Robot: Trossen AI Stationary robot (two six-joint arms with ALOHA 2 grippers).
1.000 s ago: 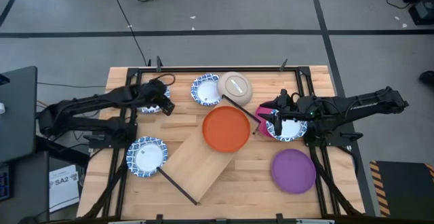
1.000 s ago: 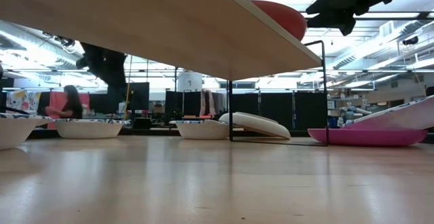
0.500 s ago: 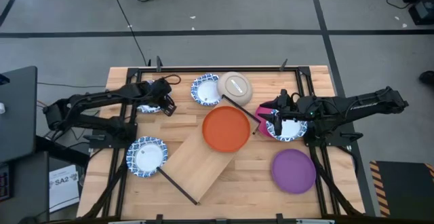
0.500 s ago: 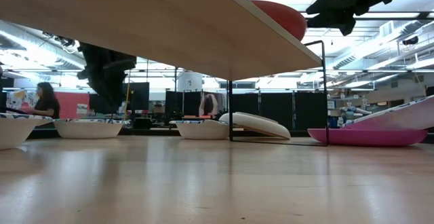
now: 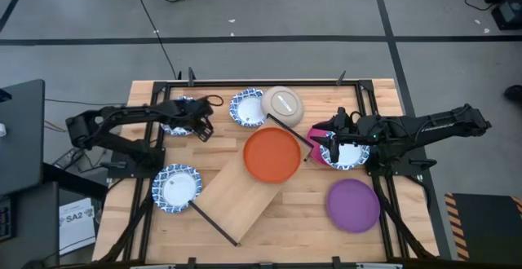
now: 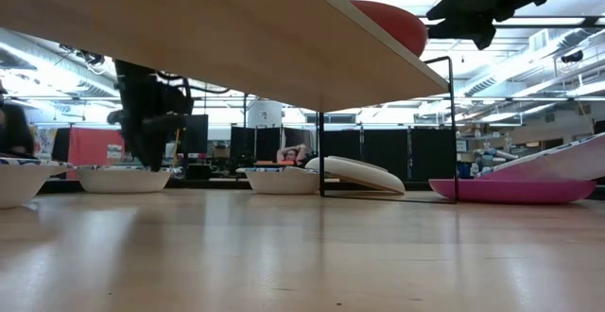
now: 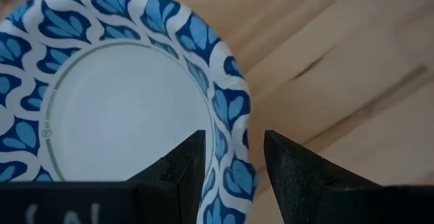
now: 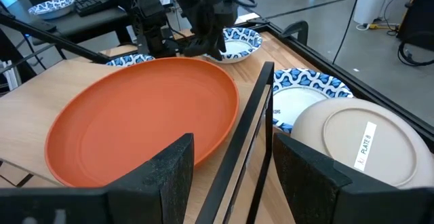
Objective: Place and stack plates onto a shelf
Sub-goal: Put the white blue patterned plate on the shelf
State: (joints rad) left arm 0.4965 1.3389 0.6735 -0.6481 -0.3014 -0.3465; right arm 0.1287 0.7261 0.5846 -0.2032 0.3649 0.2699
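My left gripper (image 7: 234, 139) is open, low over the far-left blue-rimmed plate (image 7: 129, 108). One finger stands inside that plate's rim (image 7: 230, 115) and the other outside it. In the low view the left gripper (image 6: 151, 156) reaches down to this plate (image 6: 118, 180), which rests on the table. My right gripper (image 5: 325, 148) hangs open above another blue-rimmed plate (image 5: 349, 155), which lies tilted on the magenta plate (image 5: 320, 134). The shelf (image 5: 236, 194) lies slantwise across the table, and the orange plate (image 5: 272, 155) sits on its far end.
A blue-rimmed plate (image 5: 247, 108) and an upturned beige plate (image 5: 283, 103) sit by the far edge. Another blue-rimmed plate (image 5: 176, 187) lies near left and the purple plate (image 5: 353, 205) near right. A black shelf rod (image 8: 244, 142) crosses just ahead of my right gripper.
My left gripper has come down from well above the table to the far-left blue-rimmed plate. The right arm and all the plates have kept still.
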